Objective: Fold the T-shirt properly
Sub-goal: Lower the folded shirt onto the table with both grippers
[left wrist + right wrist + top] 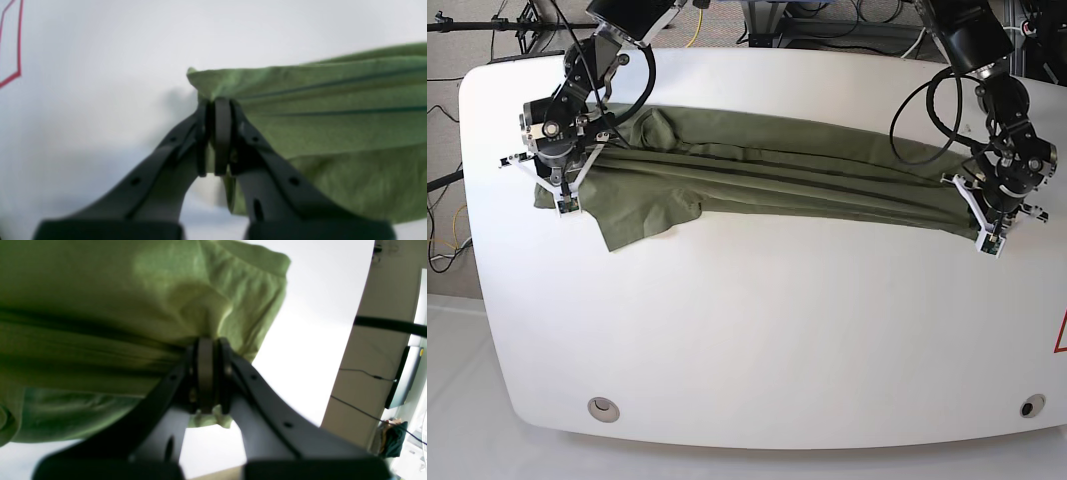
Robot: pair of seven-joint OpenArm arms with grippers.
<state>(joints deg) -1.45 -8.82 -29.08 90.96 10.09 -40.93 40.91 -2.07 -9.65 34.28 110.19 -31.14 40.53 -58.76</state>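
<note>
1. The white bench (757, 340) is filling most of the base view, with cables and stands showing along the top edge of the frame.
2. The T-shirt (767, 170) is lying as a long, gathered band across the upper half of that view, its long axis running from the upper left towards the middle right.
3. I am pinching it at both ends. My right jaws (559, 188), at the left of the base view, are pressed together on a bunched edge near the loose sleeve flap (642, 215). My left jaws (989, 228), at the right of that view, are clamped on the opposite end.
4. In each wrist view the cloth is running away sideways from the closed jaws, so the shirt is lying between my two arms, neither one nearer its middle.
5. I judge the coming move as a release: both ends must be let go about where they are.
</note>
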